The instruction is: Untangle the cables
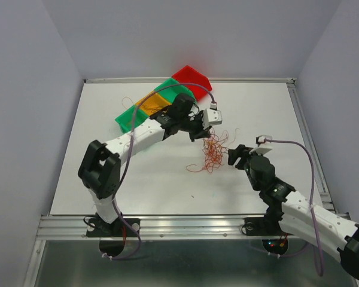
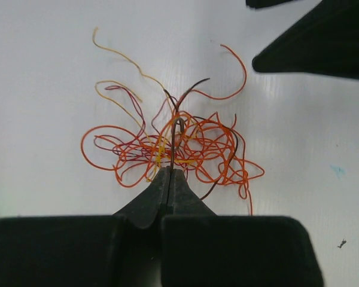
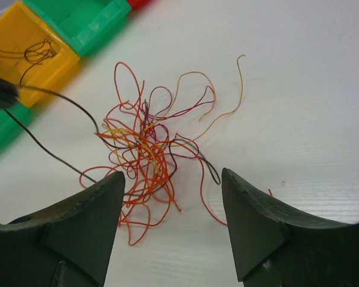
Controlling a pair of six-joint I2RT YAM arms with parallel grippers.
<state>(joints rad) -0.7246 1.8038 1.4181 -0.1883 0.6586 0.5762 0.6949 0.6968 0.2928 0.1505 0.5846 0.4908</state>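
Note:
The cables [image 1: 212, 152] lie as a tangle of thin orange, red, yellow and dark wires [image 2: 179, 146] on the white table, also visible in the right wrist view [image 3: 143, 149]. My left gripper [image 2: 170, 171] is shut on one dark brown wire [image 2: 178, 127] at the near edge of the tangle; that wire runs into the pile [image 3: 60, 98]. From above, the left gripper [image 1: 198, 135] sits at the tangle's far side. My right gripper [image 3: 172, 174] stands open just short of the tangle, holding nothing, at the tangle's right [image 1: 234, 155].
A row of bins stands at the table's back: green [image 1: 127, 121], yellow [image 1: 149, 100], green [image 1: 170, 88], red [image 1: 191, 76]. The yellow bin [image 3: 15, 30] holds a few dark wires. A stray wire [image 1: 127, 101] lies left of the bins.

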